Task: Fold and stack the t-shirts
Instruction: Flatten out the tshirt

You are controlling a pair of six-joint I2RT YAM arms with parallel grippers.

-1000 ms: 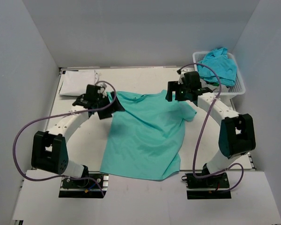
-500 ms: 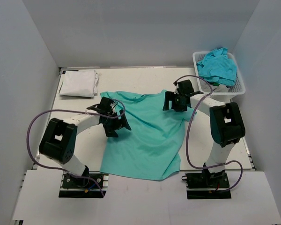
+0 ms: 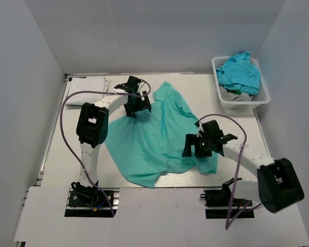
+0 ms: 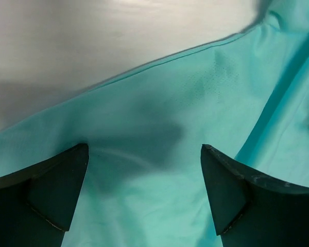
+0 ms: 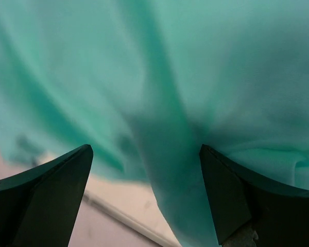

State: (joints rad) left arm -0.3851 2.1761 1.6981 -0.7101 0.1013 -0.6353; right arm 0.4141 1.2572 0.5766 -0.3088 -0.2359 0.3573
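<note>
A teal t-shirt (image 3: 154, 135) lies rumpled and slantwise in the middle of the table. My left gripper (image 3: 137, 108) is open over its far left edge. In the left wrist view the teal cloth (image 4: 159, 170) fills the space under the wide-open gripper (image 4: 144, 148). My right gripper (image 3: 194, 149) is open over the shirt's near right part. In the right wrist view the cloth (image 5: 195, 77) hangs in folds in front of the open gripper (image 5: 146, 149). A folded white t-shirt (image 3: 85, 83) lies at the back left. More teal t-shirts (image 3: 239, 72) are heaped in the basket.
The white lattice basket (image 3: 261, 99) stands at the back right corner. Purple cables loop from both arms. Grey walls close in the table on three sides. The table's near edge (image 5: 118, 218) shows under the right gripper.
The left arm swung to the far middle and the right arm swung toward the near right. The teal shirt turned from lying flat and straight to rumpled and slanted.
</note>
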